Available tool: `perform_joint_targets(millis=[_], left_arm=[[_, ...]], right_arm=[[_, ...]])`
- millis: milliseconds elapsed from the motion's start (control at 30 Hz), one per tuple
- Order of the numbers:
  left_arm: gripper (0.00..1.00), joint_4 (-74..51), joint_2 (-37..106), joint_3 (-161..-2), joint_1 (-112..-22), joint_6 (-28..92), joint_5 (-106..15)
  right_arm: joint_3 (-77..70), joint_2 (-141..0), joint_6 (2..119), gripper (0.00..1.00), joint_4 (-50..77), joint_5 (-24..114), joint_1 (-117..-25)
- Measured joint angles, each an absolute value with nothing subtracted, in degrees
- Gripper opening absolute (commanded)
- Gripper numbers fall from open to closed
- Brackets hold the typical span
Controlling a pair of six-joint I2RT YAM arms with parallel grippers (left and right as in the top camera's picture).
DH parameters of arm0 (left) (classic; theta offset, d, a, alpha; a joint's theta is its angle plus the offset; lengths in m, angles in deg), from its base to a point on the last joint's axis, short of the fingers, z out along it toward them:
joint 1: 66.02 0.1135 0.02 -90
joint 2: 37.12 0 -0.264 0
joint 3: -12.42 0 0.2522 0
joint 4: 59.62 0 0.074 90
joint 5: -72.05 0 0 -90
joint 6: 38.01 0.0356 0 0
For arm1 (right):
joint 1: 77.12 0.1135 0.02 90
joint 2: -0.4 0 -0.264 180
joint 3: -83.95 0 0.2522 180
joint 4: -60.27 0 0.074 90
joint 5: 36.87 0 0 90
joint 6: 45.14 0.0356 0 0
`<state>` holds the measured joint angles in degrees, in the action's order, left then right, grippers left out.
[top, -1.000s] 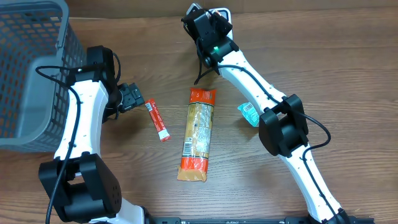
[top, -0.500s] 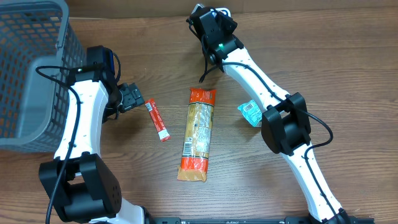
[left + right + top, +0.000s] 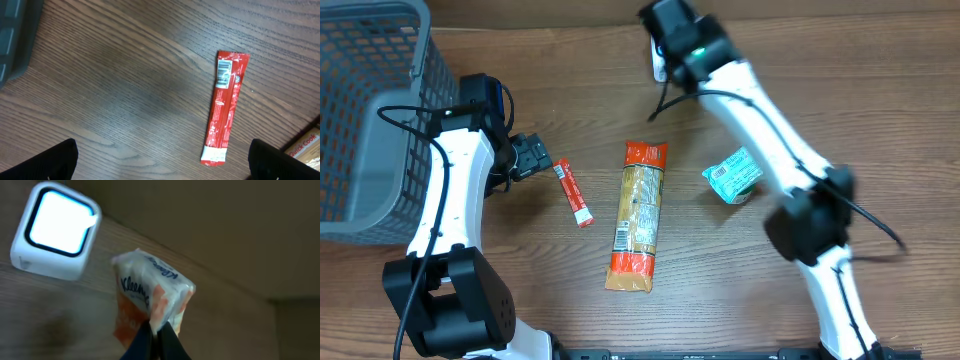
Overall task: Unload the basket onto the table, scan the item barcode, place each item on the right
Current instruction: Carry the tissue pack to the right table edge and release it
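The grey basket [image 3: 365, 110] stood far to the left of the long packet [image 3: 638, 215], which lay in the middle of the table. Between them the left gripper [image 3: 538, 158] hung with its jaws wide apart and empty, in the same place as a second before. The red sachet [image 3: 573, 193] lay just left of the long packet, untouched.

To the right of the long packet, the teal packet [image 3: 732, 175] was now more uncovered, because the right arm had swung outward and its wrist had moved to the right. The right gripper [image 3: 156, 332] was closed together on the lower edge of a tissue pack [image 3: 150, 295]. In the wrist view this pack was held in the air, just beside the white scanner [image 3: 55, 230], whose window was lit. I judge that the pack was being carried quickly away from the scanner. Its barcode could not be seen, so whether it faced the window I cannot tell.
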<state>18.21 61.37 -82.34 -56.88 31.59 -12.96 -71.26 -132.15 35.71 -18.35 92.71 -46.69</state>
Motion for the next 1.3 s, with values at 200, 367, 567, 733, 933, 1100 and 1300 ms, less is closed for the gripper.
perform_joint_targets(millis=[200, 367, 567, 733, 933, 1100, 1300], left_arm=[[1.00, 18.24, 61.37, -82.34, -56.88, 31.59, -12.96], [1.00, 18.21, 61.37, -82.34, -56.88, 31.59, -12.96], [1.00, 18.21, 61.37, -82.34, -56.88, 31.59, -12.96], [1.00, 18.24, 61.37, -82.34, -56.88, 31.59, -12.96], [1.00, 18.21, 61.37, -82.34, -56.88, 31.59, -12.96], [1.00, 18.21, 61.37, -82.34, -56.88, 31.59, -12.96], [1.00, 18.24, 61.37, -82.34, -56.88, 31.59, -12.96]], right_arm=[[-73.71, -116.31, 51.41, 0.04, -35.99, 82.15, -58.62], [-73.01, -115.04, 58.84, 0.04, -47.92, 72.51, -72.87], [-58.80, -116.92, 61.31, 0.04, -48.82, 62.72, -83.34], [-41.40, -117.44, 61.86, 0.18, -39.12, 59.94, -87.17], [-25.80, -118.21, 63.65, 0.66, -31.34, 58.61, -90.03], [-21.10, -118.27, 64.26, 0.95, -29.39, 58.37, -91.30], [-22.04, -117.81, 64.26, 1.00, -31.14, 57.82, -90.71]])
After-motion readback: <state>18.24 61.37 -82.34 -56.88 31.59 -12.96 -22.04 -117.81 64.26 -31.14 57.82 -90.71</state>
